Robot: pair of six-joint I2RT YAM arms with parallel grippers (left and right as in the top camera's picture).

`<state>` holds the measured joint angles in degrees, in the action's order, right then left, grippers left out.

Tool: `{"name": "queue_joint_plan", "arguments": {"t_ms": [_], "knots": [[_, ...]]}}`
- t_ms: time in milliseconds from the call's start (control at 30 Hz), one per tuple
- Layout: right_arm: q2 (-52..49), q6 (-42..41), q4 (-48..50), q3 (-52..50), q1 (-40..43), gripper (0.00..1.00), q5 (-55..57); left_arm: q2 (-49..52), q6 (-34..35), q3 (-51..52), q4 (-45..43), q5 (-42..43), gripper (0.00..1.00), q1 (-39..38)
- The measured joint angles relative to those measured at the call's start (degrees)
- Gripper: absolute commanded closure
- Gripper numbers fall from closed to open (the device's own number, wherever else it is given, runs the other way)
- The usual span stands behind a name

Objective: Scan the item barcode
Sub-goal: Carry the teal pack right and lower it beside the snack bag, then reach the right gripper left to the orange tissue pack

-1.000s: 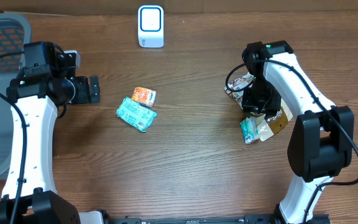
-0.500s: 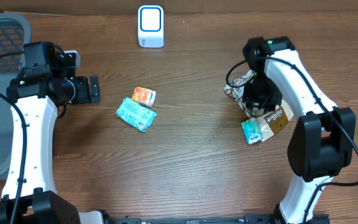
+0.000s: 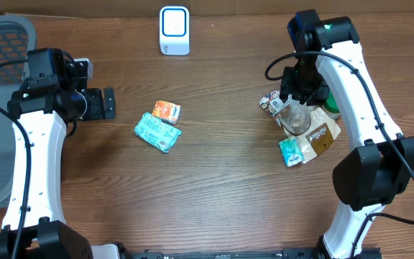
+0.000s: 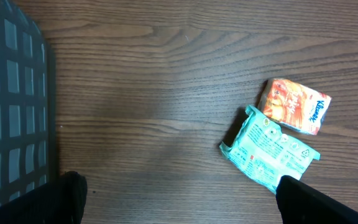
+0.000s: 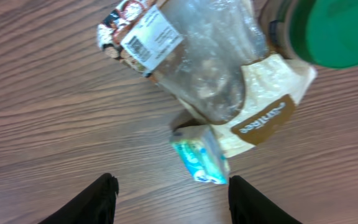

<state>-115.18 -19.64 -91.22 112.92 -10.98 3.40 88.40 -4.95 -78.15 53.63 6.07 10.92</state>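
Both tools are open and empty: the left tool (image 4: 182, 205) left of two centre packets (image 3: 157, 132), the right tool (image 5: 179, 202) above four right-side items. There, one clear barcode-labelled bag (image 5: 197, 56) overlaps one tan pouch (image 5: 267, 112), beside one teal pack (image 5: 199, 155) and one green-lidded jar (image 5: 331, 28); one white scanner (image 3: 174, 30) stands far-centre.

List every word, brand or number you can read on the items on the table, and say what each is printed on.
"Kleenex": on the orange tissue pack, left wrist view.
"sunrice", as best it reads: on the brown band of the cream pouch, right wrist view.
Barcode label on the clear bag: digits too small to read.
Teal packet: print too blurred to read.
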Motion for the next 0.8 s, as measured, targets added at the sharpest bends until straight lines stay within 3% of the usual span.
{"name": "queue_joint_plan", "arguments": {"t_ms": [367,800], "knots": [[0.0,0.2,5.5,0.0,-0.5,0.42,-10.4,0.0,0.0,0.0,0.0,0.0,0.00,0.0],[0.0,0.2,11.2,0.0,-7.8,0.38,-13.1,0.0,0.0,0.0,0.0,0.0,0.00,0.0]]}}
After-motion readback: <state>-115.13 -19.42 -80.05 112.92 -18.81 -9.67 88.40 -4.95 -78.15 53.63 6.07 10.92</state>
